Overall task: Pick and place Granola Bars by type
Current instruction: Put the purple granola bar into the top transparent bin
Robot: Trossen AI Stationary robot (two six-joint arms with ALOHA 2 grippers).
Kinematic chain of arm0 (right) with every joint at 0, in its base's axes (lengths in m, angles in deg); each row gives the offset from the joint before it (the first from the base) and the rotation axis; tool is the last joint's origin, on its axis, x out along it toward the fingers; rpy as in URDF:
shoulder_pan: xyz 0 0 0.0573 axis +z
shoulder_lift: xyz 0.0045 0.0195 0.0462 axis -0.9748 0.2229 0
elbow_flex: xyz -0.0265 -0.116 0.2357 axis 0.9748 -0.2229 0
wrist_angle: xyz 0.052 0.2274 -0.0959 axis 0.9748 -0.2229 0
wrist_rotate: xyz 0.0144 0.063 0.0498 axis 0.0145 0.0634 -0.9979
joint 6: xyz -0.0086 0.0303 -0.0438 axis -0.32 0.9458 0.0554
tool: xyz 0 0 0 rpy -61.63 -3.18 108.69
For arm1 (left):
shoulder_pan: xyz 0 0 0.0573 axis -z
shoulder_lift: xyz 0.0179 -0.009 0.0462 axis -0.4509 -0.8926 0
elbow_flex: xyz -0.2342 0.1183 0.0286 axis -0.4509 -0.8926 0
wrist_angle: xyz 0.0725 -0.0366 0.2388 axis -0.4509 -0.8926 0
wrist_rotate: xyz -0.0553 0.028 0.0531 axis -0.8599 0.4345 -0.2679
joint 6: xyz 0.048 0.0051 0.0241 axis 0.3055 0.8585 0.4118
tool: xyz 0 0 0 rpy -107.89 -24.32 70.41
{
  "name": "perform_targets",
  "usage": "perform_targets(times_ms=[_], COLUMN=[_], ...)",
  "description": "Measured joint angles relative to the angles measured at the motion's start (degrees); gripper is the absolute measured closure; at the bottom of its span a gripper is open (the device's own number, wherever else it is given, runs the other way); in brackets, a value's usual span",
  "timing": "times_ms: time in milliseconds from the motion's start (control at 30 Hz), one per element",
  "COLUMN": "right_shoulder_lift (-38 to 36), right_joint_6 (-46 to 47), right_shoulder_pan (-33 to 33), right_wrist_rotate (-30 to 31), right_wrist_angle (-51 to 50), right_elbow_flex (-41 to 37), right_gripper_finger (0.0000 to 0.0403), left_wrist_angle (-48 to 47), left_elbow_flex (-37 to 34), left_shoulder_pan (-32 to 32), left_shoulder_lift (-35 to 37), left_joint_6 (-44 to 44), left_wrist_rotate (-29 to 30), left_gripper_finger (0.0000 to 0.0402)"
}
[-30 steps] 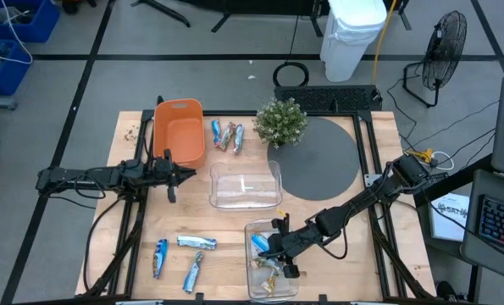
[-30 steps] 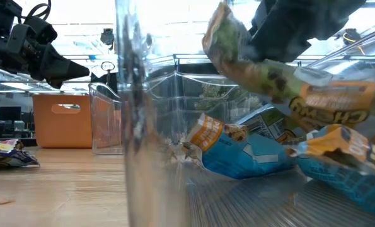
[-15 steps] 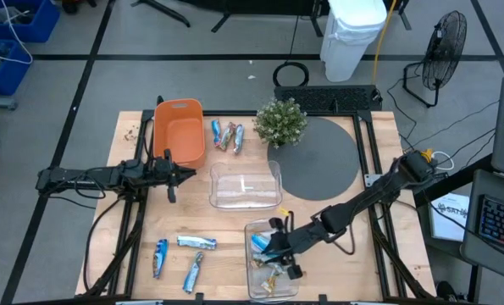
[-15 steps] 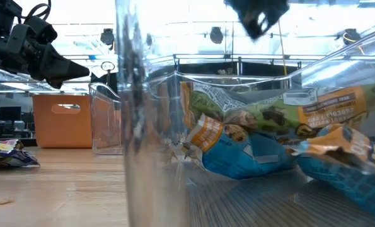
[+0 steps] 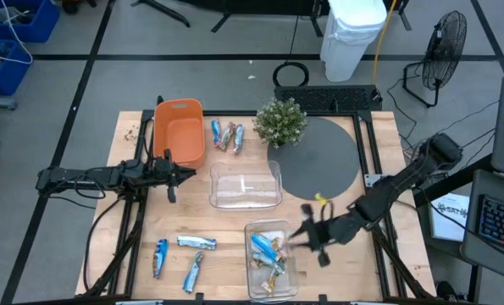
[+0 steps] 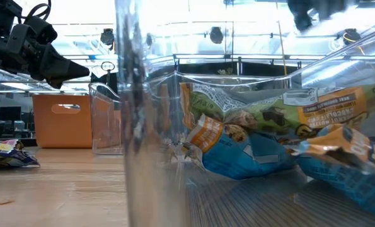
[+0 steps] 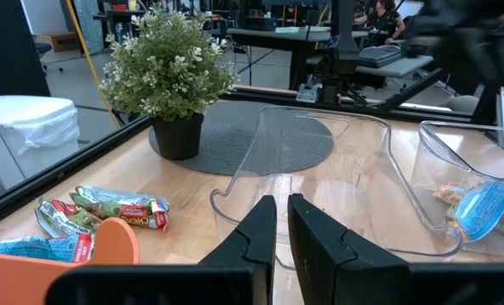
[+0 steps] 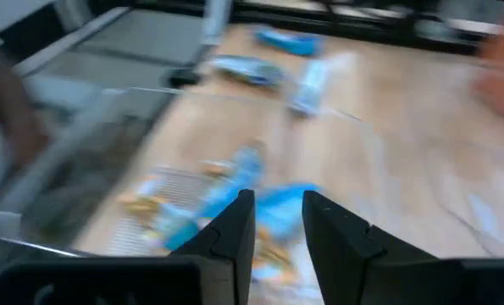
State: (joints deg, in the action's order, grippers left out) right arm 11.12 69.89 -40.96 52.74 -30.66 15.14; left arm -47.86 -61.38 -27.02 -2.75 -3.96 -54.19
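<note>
The bars [image 5: 268, 256] lie in three groups. Several, blue, gold and one green-wrapped, are heaped in the near clear bin [image 5: 269, 259], which sits just beside the right pincer [image 5: 305, 235], on its left and a little nearer the front edge. In the low view the green bar [image 6: 282, 113] rests on top of the blue ones [image 6: 250, 157] inside that bin. In the right wrist view the heap [image 8: 235, 207] shows past that pincer's own fingers [image 8: 235, 229].

The right pincer holds nothing; its jaws stand apart with a clear gap between them, above the tabletop [image 5: 345, 271] beside the bin's right wall.

Three blue bars [image 5: 184, 254] lie loose on the wood well to the right pincer's left, in front of the left pincer [image 5: 188, 175]. A further cluster [image 5: 226, 135] lies beyond the left pincer, between the orange bin [image 5: 179, 131] and the plant [image 5: 280, 121]; the left wrist view shows these wrappers [image 7: 99, 212] beside the orange rim.

The left pincer is clenched, fingers nearly touching and grasping nothing. It hangs between the orange bin and an empty clear bin [image 5: 246, 186], which lies straight ahead of its fingertips. The plant stands at the edge of a round grey mat [image 5: 319, 161], beyond that clear bin.
</note>
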Motion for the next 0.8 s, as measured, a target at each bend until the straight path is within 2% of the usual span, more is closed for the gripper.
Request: perform_targets(times_ms=[100,367,433,533,600,800], right_shoulder_lift=[-6.0,-23.1,-27.1,-32.6,-35.5,-42.4], right_joint_6=[0.9,-4.9,-5.5,-4.8,-4.1,-4.7], right_shoulder_pan=[-0.6,-8.9,-12.0,-16.5,-19.1,-25.6], right_wrist_rotate=[4.5,4.2,2.4,-1.8,-2.1,-6.9], right_wrist_angle=[6.6,24.4,27.3,27.5,27.0,21.9], right_elbow_flex=[-8.9,-28.3,-32.1,-35.9,-37.6,-38.6], right_gripper_finger=[0.0310,0.0311,0.0313,0.0313,0.0314,0.0314], left_wrist_angle=[0.0,0.0,0.0,0.0,0.0,0.0], left_elbow_flex=[0.0,0.0,0.0,0.0,0.0,0.0], left_shoulder_pan=[0.0,0.0,0.0,0.0,0.0,0.0], left_shoulder_lift=[0.0,0.0,0.0,0.0,0.0,0.0], left_joint_6=[0.0,0.0,0.0,0.0,0.0,0.0], left_wrist_rotate=[0.0,0.0,0.0,0.0,0.0,0.0], left_gripper_finger=[0.0364,0.0364,0.0364,0.0364,0.0364,0.0364])
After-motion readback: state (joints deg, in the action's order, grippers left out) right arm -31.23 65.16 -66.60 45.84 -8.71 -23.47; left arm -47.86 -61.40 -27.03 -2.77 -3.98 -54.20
